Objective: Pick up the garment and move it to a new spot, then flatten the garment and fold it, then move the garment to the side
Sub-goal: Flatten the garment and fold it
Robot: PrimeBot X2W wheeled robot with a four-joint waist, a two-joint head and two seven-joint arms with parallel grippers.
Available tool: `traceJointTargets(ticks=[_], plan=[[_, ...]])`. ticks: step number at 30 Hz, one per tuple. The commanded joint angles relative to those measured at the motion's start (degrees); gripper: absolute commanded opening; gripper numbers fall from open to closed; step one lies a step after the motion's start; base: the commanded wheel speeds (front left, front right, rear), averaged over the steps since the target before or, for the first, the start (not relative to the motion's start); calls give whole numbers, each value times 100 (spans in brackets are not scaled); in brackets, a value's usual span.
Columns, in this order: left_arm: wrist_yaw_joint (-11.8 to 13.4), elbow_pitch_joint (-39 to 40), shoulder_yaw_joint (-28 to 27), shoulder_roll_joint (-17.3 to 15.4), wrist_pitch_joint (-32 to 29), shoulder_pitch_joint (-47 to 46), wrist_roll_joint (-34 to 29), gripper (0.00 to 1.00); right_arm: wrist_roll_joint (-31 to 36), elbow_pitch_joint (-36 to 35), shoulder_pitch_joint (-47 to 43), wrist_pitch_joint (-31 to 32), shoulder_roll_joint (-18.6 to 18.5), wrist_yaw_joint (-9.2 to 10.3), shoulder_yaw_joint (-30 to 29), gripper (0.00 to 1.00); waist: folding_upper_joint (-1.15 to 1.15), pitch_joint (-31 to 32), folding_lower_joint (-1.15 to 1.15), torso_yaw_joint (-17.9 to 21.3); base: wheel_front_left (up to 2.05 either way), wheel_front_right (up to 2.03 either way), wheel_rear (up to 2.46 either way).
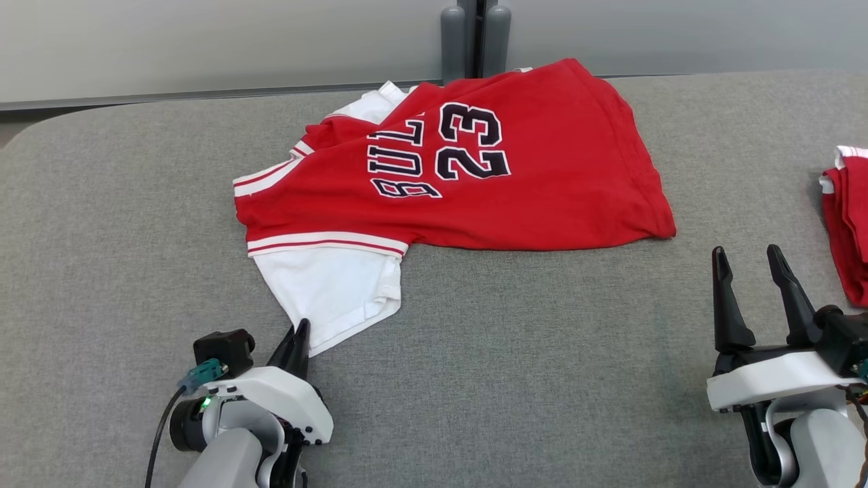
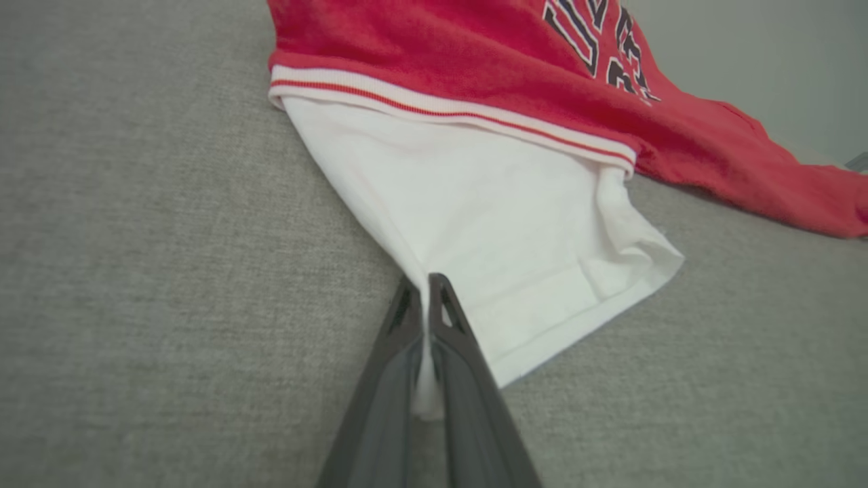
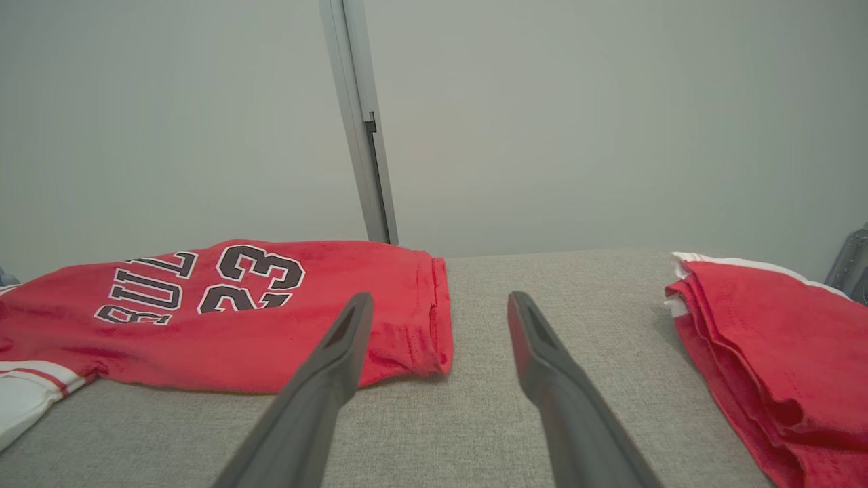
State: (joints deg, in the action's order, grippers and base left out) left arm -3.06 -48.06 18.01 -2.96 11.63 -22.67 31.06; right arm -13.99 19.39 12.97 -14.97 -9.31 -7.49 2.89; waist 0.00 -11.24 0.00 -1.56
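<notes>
Left tool first: I've got its two dark fingers pressed together with a fold of white cloth pinched between them, and that cloth runs down the slot between the fingers in the left wrist view. What it holds is the corner of the white sleeve, low on the grey desk at my near left. From that pinch the sleeve fans out and up to a white-and-red striped band, and there the red body of the garment takes over, lying across the middle and far part of the desk, its dark lettering and the number 23 turned sideways to me, hem end pointing to my right. A second bit of white peeks out from under its far left edge. Over to the right tool: fingers spread wide, nothing between them, tips up near the front right of the desk, apart from the garment's hem corner. Just beyond that tool, at the right edge, sits a folded red pile with a white trim. Behind it all, a pale wall with a grey post rising at the desk's far edge
</notes>
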Motion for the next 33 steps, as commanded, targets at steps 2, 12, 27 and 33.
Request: traceJointTargets(ticks=[2, 12, 27, 33], plan=[[14, 23, -74, -21, 129, -52, 95, 0, 25, 73, 77, -32, -49, 0, -36, 100, 0, 15, 0, -72, 0, 0, 0], [124, 1015, -411, -5, 356, -10, 164, 0, -43, 1279, 753, 135, -223, 0, -46, 100, 0, -192, 0, -528, 0, 0, 0], [284, 1615, -227, -9, 360, 71, 141, 0, -330, 2637, 1616, 327, -450, 1, 120, 100, 0, -534, 0, -917, 0, 0, 0], [299, 1619, -225, -10, 360, 63, 108, 0, -436, 2956, 1758, 249, -413, 1, 119, 100, 0, -558, 0, -915, 0, 0, 0]])
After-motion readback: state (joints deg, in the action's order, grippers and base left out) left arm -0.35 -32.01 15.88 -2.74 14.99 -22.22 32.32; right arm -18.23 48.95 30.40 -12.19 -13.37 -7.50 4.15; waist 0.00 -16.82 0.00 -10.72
